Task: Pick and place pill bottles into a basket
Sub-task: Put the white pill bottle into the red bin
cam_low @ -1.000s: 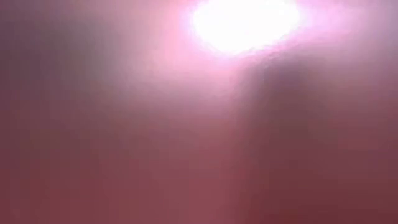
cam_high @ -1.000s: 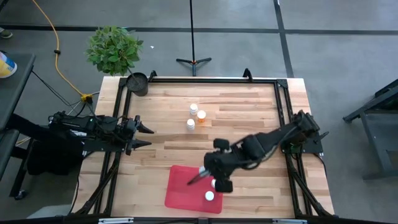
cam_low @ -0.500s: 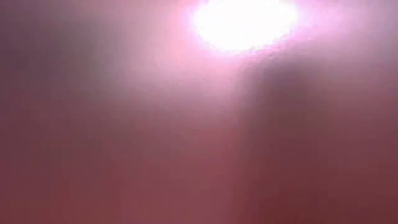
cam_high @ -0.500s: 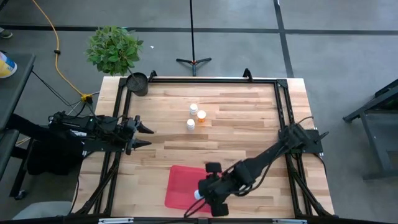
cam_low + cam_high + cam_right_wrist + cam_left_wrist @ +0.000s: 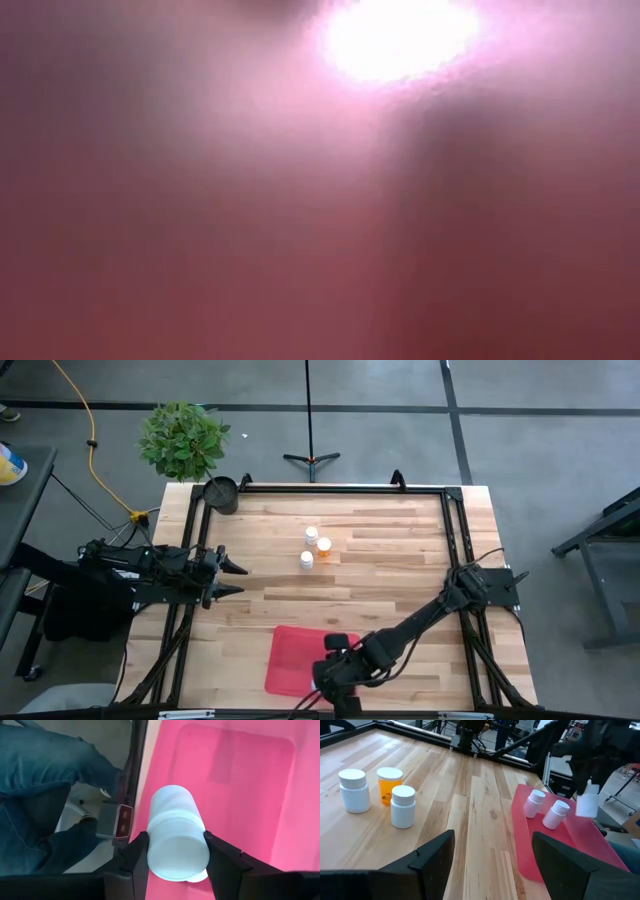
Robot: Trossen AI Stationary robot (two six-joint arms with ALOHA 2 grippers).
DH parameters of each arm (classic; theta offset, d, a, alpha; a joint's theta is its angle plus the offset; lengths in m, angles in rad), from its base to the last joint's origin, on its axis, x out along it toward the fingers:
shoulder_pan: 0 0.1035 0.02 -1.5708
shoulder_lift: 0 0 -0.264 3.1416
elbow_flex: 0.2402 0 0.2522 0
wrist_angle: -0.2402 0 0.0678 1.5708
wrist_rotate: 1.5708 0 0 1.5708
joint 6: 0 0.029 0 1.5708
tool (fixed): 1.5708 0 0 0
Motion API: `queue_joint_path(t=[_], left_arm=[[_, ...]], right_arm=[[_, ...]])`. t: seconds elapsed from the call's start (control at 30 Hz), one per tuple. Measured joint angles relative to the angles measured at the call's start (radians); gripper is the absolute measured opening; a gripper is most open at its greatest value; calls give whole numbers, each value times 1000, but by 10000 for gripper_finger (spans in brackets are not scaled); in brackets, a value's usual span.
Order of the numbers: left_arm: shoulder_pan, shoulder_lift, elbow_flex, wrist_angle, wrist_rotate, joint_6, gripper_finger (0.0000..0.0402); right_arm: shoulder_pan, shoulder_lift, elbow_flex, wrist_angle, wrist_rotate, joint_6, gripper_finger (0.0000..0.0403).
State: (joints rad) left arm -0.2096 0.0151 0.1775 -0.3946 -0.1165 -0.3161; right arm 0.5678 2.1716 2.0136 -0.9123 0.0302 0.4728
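Leftmost, parked at the table's (image 5: pixel 400 575) left edge: left gripper (image 5: pixel 240 580), jaws roughly half apart, nothing between them, waiting.

Next, out on the bare wood near the table's middle and well apart from the basket: three pill bottles standing upright in a tight cluster. Seen from the left wrist as a white bottle (image 5: pixel 354 790), an orange-bodied bottle (image 5: pixel 389 784) just beside it, and another white bottle (image 5: pixel 402 806) in front.

Further right, at the near edge of the table: red basket (image 5: pixel 290 655), with two bottles (image 5: pixel 535 802) (image 5: pixel 555 814) standing upright on its floor.

Then the right gripper (image 5: pixel 176 840), reaching in low over the basket's near side, clamped tight on a sixth bottle (image 5: pixel 172 810). Held bottle gripped across its body, hanging above the red floor close to the near wall, not yet set down. Beyond the table edge, a person's legs (image 5: pixel 45 785) in jeans.

Step in hand, by the look of it: placing, halfway through the task with three bottles left. Next move likely calls for lowering a little, keeping well inside the wall, clear of the two bottles already standing there, then parting the fingers. Risk of a rim-side drop rolling outward toward the table edge.
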Motion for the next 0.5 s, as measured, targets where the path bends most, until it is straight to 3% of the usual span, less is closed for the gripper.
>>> queue_joint_path(t=[0.5], left_arm=[[0,0,0,-2,0,0,298]], right_arm=[[-96,34,0,12,-65,-91,147]])
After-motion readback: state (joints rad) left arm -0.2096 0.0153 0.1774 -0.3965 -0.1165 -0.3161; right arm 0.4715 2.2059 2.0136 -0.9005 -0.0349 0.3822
